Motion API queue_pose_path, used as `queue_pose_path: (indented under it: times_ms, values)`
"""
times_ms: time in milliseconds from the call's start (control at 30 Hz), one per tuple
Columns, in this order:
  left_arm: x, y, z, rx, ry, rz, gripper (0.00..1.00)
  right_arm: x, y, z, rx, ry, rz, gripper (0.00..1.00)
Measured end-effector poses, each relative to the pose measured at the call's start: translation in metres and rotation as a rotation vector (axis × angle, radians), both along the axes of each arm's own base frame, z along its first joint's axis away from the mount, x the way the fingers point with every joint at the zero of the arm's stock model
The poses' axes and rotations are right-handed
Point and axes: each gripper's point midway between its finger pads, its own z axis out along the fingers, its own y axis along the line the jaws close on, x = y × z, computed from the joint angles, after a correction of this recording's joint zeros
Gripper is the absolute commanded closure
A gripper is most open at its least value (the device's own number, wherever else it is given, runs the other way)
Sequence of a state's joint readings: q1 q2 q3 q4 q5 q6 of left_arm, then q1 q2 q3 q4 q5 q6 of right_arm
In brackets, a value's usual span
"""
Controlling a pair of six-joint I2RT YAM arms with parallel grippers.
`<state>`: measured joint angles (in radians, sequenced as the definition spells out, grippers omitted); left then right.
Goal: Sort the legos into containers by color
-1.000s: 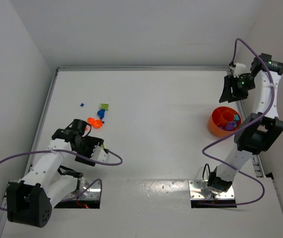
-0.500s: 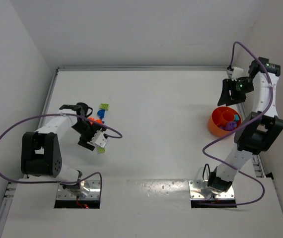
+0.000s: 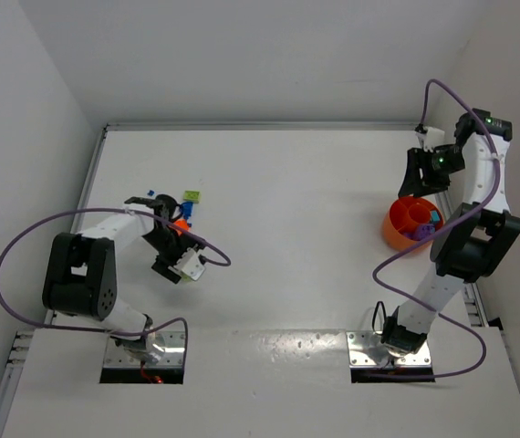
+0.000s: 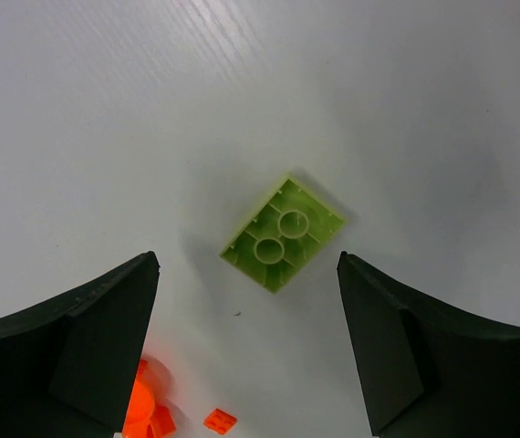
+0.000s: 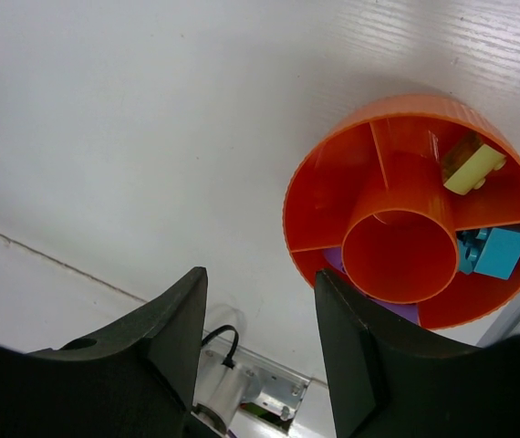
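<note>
An upside-down lime green lego (image 4: 284, 234) lies on the white table between and just beyond my open left gripper's (image 4: 248, 263) fingers. Orange legos (image 4: 143, 415) lie near its left finger. From above, the left gripper (image 3: 162, 213) hovers at the lego cluster: lime green (image 3: 191, 196), blue (image 3: 185, 209), orange (image 3: 179, 226) and a tiny blue one (image 3: 151, 192). My right gripper (image 3: 429, 170) is open and empty, raised behind the round orange tub (image 3: 392, 225). The right wrist view shows the tub (image 5: 326, 164) holding lime (image 5: 473, 168), teal (image 5: 499, 252) and purple (image 5: 397, 310) legos in separate compartments.
White walls enclose the table at the left, back and right. The arms' base plates (image 3: 142, 353) (image 3: 391, 351) sit at the near edge. Purple cables loop beside each arm. A metal rail (image 3: 475, 306) runs along the right edge.
My left arm moved slightly down and sideways at the lego cluster and now hovers over the lime green lego. My right gripper barely moved above the tub.
</note>
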<state>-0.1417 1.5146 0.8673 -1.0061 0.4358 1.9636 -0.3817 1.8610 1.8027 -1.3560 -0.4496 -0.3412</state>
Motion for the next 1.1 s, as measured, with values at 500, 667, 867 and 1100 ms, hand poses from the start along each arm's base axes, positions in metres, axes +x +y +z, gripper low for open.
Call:
queue_pose_path:
  times_ms: [500,667,867,1100]
  values:
    - [0.0,0.001,-0.018,0.078,0.012,-0.066,0.55,-0.002,0.001,-0.004,0.006,0.015,0.0,0.49]
    - [-0.003,0.003,-0.021,0.088,0.015,-0.072,0.7,-0.005,0.003,-0.008,0.019,0.029,0.001,0.51]
    - [-0.004,-0.016,-0.012,0.02,-0.019,-0.102,0.77,-0.022,0.033,-0.028,0.186,0.082,0.008,0.51]
    - [0.009,-0.108,0.066,-0.239,-0.179,-0.126,0.76,-0.062,0.101,-0.027,0.567,0.175,-0.006,0.49]
